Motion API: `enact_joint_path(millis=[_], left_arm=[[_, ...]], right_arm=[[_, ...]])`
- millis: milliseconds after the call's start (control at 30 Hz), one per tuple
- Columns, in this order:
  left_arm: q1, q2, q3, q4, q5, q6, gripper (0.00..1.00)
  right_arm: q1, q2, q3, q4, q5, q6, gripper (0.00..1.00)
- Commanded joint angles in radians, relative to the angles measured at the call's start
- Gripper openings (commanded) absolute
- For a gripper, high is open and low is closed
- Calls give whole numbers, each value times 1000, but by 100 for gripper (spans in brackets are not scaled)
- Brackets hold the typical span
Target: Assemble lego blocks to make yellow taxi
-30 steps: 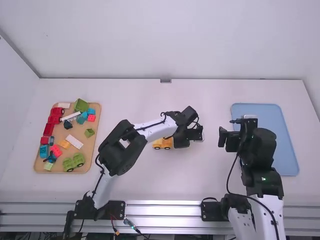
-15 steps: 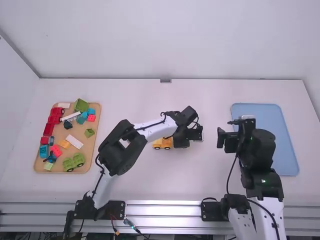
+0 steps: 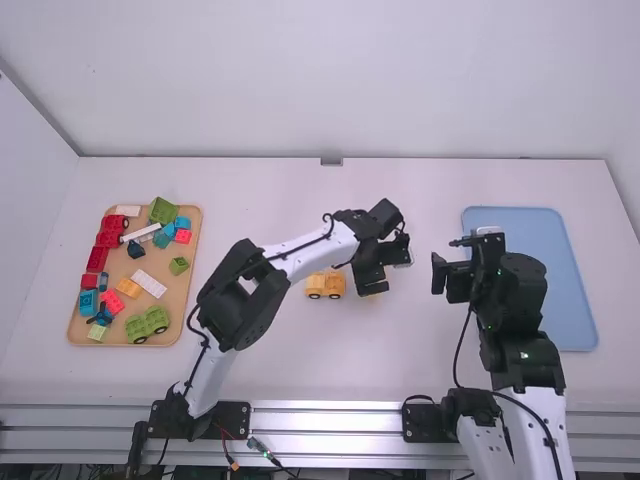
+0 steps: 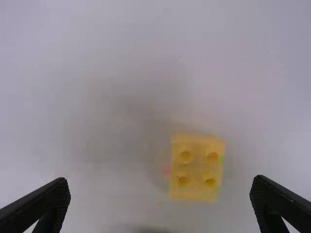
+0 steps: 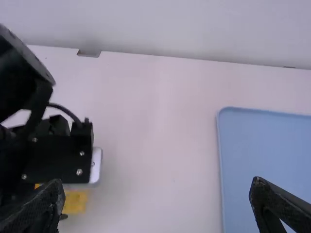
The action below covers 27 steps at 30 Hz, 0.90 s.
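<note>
Yellow block (image 4: 197, 170): alone on the surface (image 3: 300, 375), under the left arm's end, studs up, four in a square.
Handling: probably light hard plastic, stiff, not fragile; smooth walls could slip or twist if pinched off-centre.
Hold: two opposite side walls, low enough to leave the studs clear and square enough to stop a turn. Underside needs to be free too, if it is to press onto another piece.
Left claw (image 4: 160, 179): fingers wide apart, more room than the block needs, nothing between the pads. Block sits nearer one finger than the other (I'd centre before closing).
Wheeled yellow piece (image 3: 325, 285): near the block, standing on its wheels, likely the taxi's base. Should be rigid, but may roll under a sideways push; joining would call for straight-down pressure and perhaps a steadying hold on its body.
Right claw (image 5: 158, 180): fingers well apart, empty, between the work spot and the blue tray.
Tan tray (image 3: 181, 295): far left, with loose red, green, blue, white and orange pieces.
Blue tray (image 3: 545, 290): right side, beyond the right claw.
Stage: block and base look unjoined; the block seems to have just been set down and let go.
</note>
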Motion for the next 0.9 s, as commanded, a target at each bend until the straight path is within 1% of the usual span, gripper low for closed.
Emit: enact_joint_path(millis=[0,33,133,200,233,300,333,433,467,533,633,700,733,767,833,867], left_arm=[[19,5,80,-74,9,29,99],[28,5,103,-105,43,66,99],[66,-4,124,-135,96,113,99],[103,-16,119,-130,124,115,99],[146,-35,104,-126,165,115,99],[177,-49,91,-123,204,117,99],[221,-70,71,-125,260,146,99],[294,-124,18,-141,373,223,99],[334,-168,-32,-145,445,298,99],[371,-218,-99,-121,515,365,99],[420,-301,-214,-39,571,400,99],[469,-403,-358,106,583,360,99],[489,-441,-422,190,572,314,99],[494,-451,-438,213,567,300,99],[525,-511,-542,340,497,212,99],[531,-525,-566,362,480,188,99]], right_arm=[[2,45,-5,20,6,-9,99],[0,64,-5,33,5,-18,99],[-5,114,-5,61,4,-70,99],[-5,142,-5,77,0,-95,99],[-3,167,-5,98,-9,-116,99],[-1,184,-5,113,-27,-139,99],[5,208,-5,132,-57,-173,100],[21,254,6,151,-100,-240,99],[36,293,32,135,-115,-274,99],[55,343,69,109,-120,-303,99],[89,418,130,49,-123,-360,99],[137,514,207,-31,-122,-442,99],[163,561,241,-69,-122,-492,99],[170,574,251,-78,-122,-508,99],[220,658,310,-149,-122,-599,99],[235,682,327,-170,-120,-628,99]])
